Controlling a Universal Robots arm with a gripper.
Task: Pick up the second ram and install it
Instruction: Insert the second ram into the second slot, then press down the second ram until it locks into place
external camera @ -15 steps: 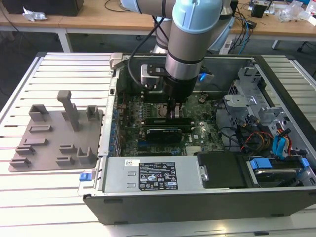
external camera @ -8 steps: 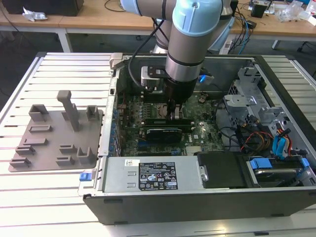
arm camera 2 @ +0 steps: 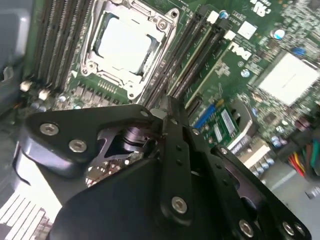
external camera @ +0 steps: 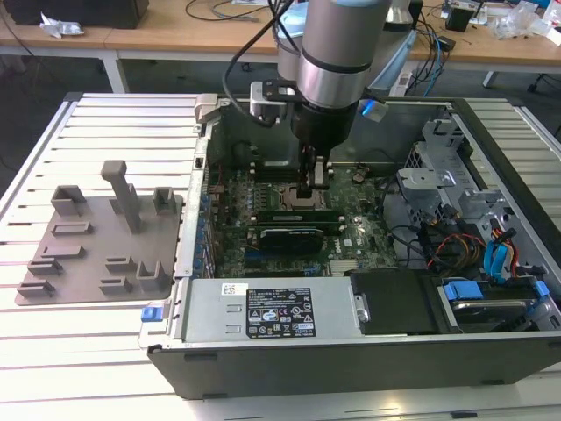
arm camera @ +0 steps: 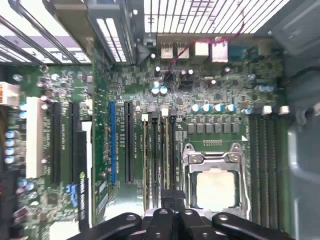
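Observation:
My gripper point(external camera: 313, 193) reaches down into the open computer case, beside the CPU socket point(arm camera 2: 125, 42). Its fingers point(arm camera 2: 169, 107) are shut tight together. Their tips are over the ram slots. In both wrist views a thin pale edge, the second ram point(arm camera 2: 197, 65) point(arm camera: 165, 150), runs along one slot straight up to the fingertips. It stands seated among the black slot rails. I cannot tell whether the tips pinch it, only press on it or do neither. In the exterior view a long dark stick point(external camera: 294, 213) stands in the slots just in front of the gripper.
The grey holder tray point(external camera: 96, 237) lies on the slatted table at the exterior view's left. Inside the case are a black card point(external camera: 294, 235), the power supply point(external camera: 272, 311), a metal drive cage point(external camera: 447, 175) and coloured cables point(external camera: 491, 254). More slot rails point(arm camera: 265, 165) flank the socket's other side.

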